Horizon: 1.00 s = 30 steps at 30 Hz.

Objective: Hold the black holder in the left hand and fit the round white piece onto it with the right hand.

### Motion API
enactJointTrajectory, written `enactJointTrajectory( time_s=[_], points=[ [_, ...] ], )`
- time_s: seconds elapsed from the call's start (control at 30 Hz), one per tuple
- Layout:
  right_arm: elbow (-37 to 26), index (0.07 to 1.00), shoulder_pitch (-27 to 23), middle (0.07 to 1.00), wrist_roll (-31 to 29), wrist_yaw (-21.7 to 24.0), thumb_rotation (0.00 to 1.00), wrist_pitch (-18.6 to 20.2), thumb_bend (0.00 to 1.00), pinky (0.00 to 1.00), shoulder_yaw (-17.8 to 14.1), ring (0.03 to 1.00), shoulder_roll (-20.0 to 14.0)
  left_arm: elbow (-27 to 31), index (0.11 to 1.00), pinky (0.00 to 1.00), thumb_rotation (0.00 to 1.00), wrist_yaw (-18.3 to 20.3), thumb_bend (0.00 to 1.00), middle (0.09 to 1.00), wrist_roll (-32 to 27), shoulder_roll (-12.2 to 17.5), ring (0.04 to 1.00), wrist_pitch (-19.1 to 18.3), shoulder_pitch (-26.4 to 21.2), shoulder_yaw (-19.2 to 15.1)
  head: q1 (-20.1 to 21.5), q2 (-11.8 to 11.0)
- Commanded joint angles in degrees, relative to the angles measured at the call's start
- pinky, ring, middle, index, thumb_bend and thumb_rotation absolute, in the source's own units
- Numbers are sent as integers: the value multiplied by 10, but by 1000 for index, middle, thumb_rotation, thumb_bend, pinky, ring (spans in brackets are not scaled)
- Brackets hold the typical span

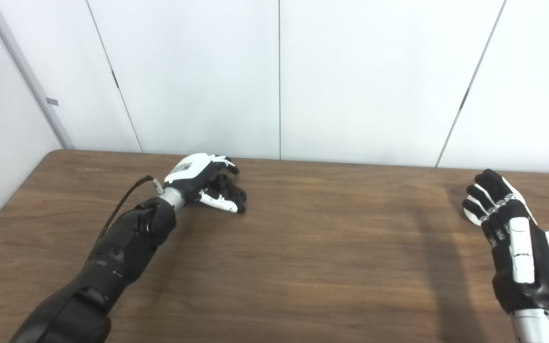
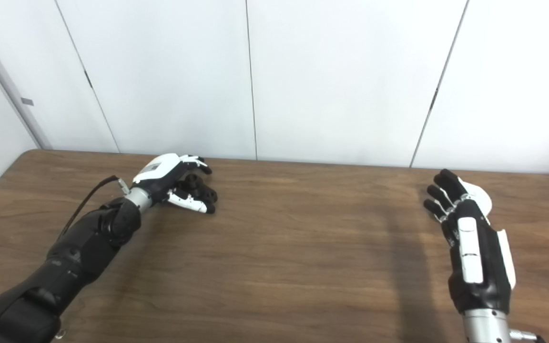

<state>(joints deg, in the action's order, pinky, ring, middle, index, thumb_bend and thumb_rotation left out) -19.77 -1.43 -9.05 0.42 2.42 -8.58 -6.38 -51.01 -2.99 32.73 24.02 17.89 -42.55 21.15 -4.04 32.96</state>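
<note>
While black and knobbly, holder (image 1: 227, 188) sits within left hand (image 1: 203, 178) fingers.

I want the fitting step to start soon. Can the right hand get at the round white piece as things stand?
Probably yes: the right hand is up in the air, not yet at the round white piece, fingers spread, nothing between them.

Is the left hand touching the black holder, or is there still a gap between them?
Touching. In the left eye view the left hand has its fingers curled around the black holder, with no gap visible; the right eye view agrees.
</note>
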Motion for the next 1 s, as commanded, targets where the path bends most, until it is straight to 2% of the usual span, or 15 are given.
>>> enactJointTrajectory(
  time_s=[0.0,0.1,0.43,0.97],
  points=[
    [-21,847,-11,878,3,1,878,-29,364,834,-2,867,-3,-7,643,989,159,-12,942,864,8,-3,921,22,-14,7,0,1],
    [-24,849,-11,883,2,1,881,-28,359,843,-5,871,-5,-13,636,976,156,-18,932,854,15,0,915,24,-19,13,-3,5],
    [-35,854,-12,893,1,-2,872,-15,344,854,-9,879,-6,-22,635,962,147,-22,995,841,5,10,907,32,-18,7,-6,5],
    [-35,857,-18,893,-14,-1,849,-10,370,859,-12,886,-9,-5,670,955,206,-19,1000,855,6,19,908,18,-10,1,-8,7]
  ],
)
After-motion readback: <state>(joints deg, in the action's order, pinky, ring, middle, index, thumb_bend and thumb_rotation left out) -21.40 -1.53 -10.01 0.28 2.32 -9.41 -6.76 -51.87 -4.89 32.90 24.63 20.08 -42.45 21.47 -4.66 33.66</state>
